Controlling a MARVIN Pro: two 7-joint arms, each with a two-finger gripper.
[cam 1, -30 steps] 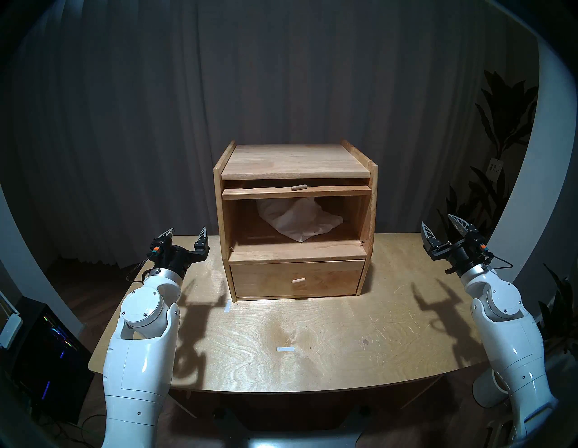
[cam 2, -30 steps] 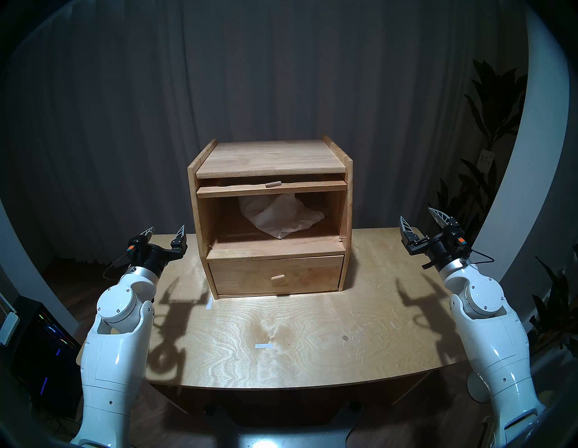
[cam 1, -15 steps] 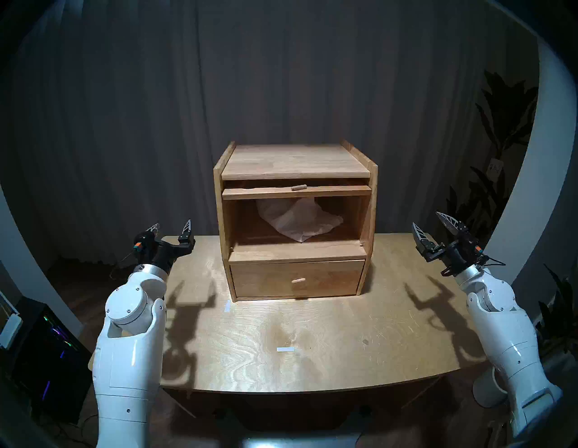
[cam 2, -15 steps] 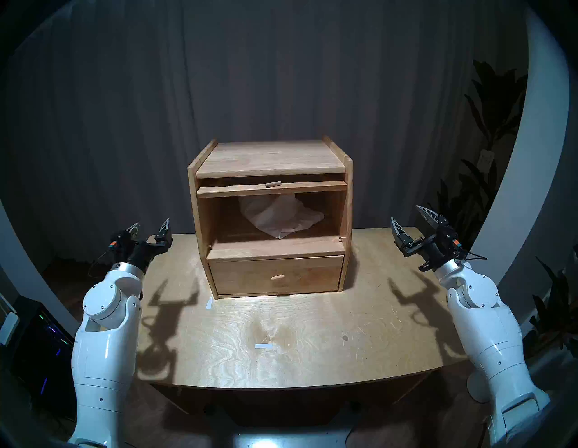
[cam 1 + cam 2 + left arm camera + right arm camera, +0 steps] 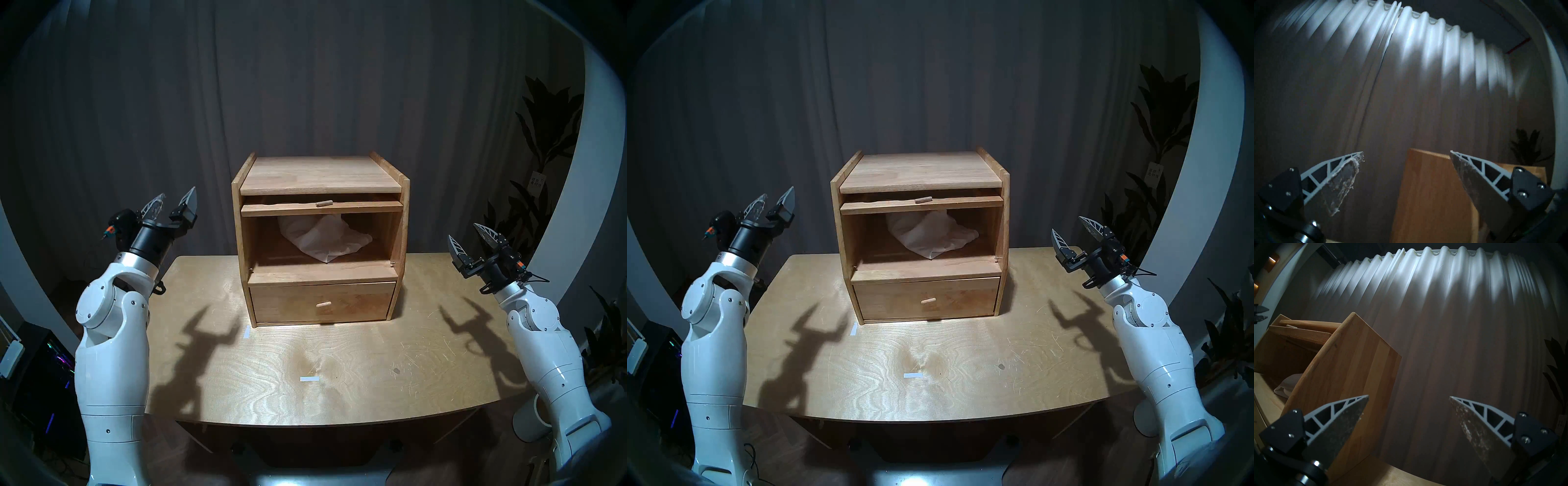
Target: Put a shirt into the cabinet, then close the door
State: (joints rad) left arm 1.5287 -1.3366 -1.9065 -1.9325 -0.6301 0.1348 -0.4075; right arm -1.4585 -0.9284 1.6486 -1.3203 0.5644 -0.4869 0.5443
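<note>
Right now, nearest you, the table (image 5: 339,366) is bare wood with two short strips of white tape (image 5: 309,379) on it, and both arms stand out at its sides. Your left gripper (image 5: 177,198) is raised beside the cabinet (image 5: 319,173), at about the height of its top compartment and well off to the left of it, its jaws spread wide with nothing between them. In the left wrist view its worn fingers (image 5: 1342,183) frame only the curtain (image 5: 1407,84) and the cabinet's side panel. Your right gripper (image 5: 464,230) sits lower, over the table near its right edge, also spread wide and holding nothing, touching nothing. Further back, the shirt (image 5: 322,239) lies crumpled inside the cabinet's upper compartment, towards the rear, well apart from both sets of jaws. Above it the door (image 5: 322,207) is lifted flat under the top board, its peg handle (image 5: 323,203) facing you. The drawer (image 5: 322,302) below is shut.
</note>
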